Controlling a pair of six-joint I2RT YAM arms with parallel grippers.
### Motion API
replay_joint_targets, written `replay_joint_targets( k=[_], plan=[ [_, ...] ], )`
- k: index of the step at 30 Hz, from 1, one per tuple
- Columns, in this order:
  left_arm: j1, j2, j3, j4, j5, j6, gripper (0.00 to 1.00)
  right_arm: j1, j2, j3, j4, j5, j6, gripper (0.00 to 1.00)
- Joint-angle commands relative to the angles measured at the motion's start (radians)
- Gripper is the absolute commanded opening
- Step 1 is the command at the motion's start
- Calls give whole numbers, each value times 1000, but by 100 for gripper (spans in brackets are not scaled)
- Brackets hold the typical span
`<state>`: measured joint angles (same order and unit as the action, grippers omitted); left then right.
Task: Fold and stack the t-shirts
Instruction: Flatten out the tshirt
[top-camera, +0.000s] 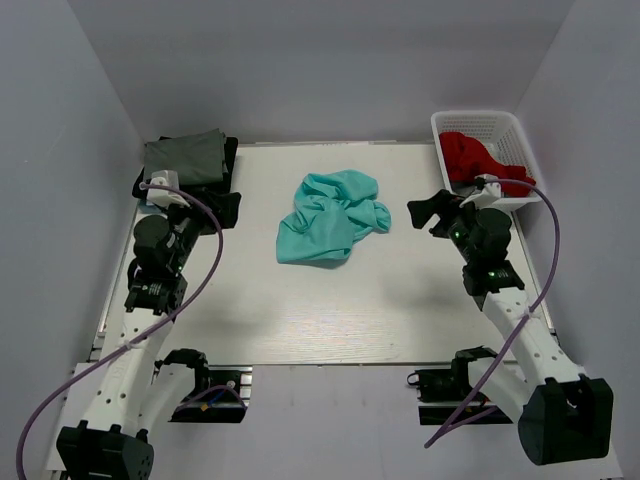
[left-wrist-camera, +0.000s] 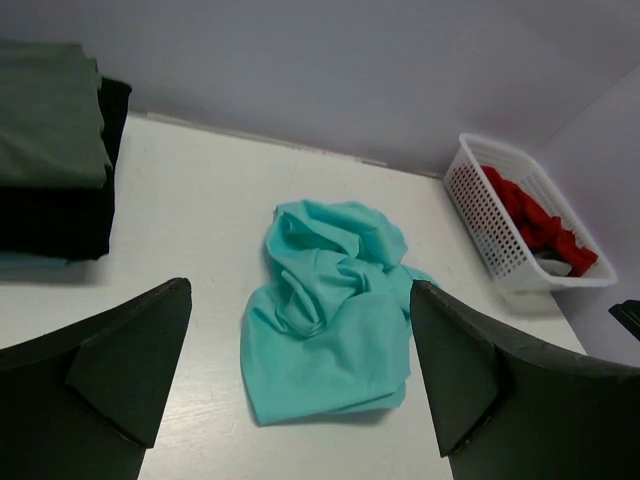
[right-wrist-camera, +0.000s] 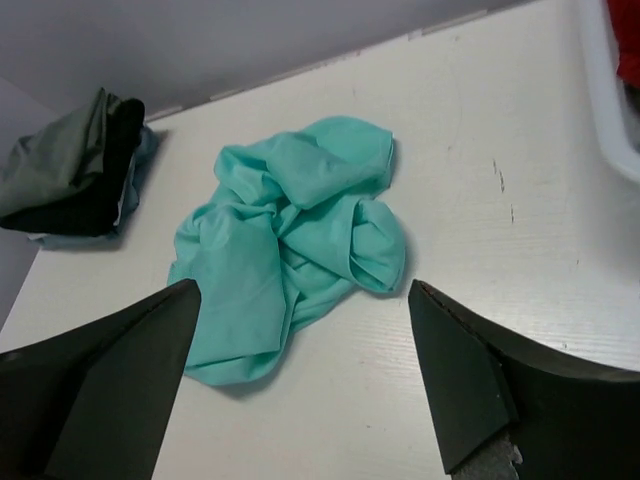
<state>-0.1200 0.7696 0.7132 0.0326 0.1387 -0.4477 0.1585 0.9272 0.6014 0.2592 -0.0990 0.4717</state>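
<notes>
Left wrist: left gripper (left-wrist-camera: 300, 288) is hanging above the worktop (left-wrist-camera: 190, 210), jaws spread wide and gripping nothing. The teal t-shirt (left-wrist-camera: 330, 330) is lying crumpled on the worktop ahead, showing in the gap between the fingers and touching neither. At the left edge a stack of folded t-shirts (left-wrist-camera: 50, 170) is sitting: grey-green one (left-wrist-camera: 45, 115) on top, black one (left-wrist-camera: 50, 215) under it, a pale bluish layer peeking out at the bottom. Far right the white basket (left-wrist-camera: 500, 245) is sitting by the wall, a red t-shirt (left-wrist-camera: 535, 220) bunched inside it. Right wrist: right gripper (right-wrist-camera: 303, 285) is likewise hanging with jaws fully released, empty. The teal t-shirt is lying ahead of it in a loose heap, folds running all ways, apart from both fingers. The stack is showing in the far left corner; the basket's rim is cutting the upper right edge with a sliver of red inside. Top external: the teal t-shirt is sitting around the middle of the worktop, a bit toward the far side, not folded. The left gripper is sitting just beside the stack at the far left corner, the right gripper just beside the basket at the far right corner. Both are pointing inward at the shirt, well apart from it.
</notes>
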Motion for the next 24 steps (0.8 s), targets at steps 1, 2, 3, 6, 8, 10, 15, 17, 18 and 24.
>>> replay_joint_targets(
  k=[1,2,3,6,8,10,15,17,18,24],
  plan=[
    [-1,7,0,-51,4,-11,100,1,38,57,-8,-51,8,90],
    [-1,7,-26,-18,4,-20,100,0,41,60,-5,-54,18,90],
    [-1,7,-35,-7,-5,-20,100,-1,56,63,-9,-51,25,90],
    [-1,45,-9,-62,-77,-29,100,3,71,78,-40,-57,22,90],
    [-1,108,35,-103,-100,-29,100,1,71,57,30,-115,-22,90],
    [-1,148,67,-151,-110,-29,100,4,64,16,89,-197,-38,90],
    [-1,246,63,-82,16,-5,100,1,61,-8,98,-116,-25,90],
    [-1,273,37,-33,109,29,100,0,90,8,37,-97,-28,90],
    [-1,292,25,-22,128,29,100,-1,114,27,28,-64,-31,90],
    [-21,568,81,-7,257,38,100,3,281,116,-47,4,-19,90]
  ],
)
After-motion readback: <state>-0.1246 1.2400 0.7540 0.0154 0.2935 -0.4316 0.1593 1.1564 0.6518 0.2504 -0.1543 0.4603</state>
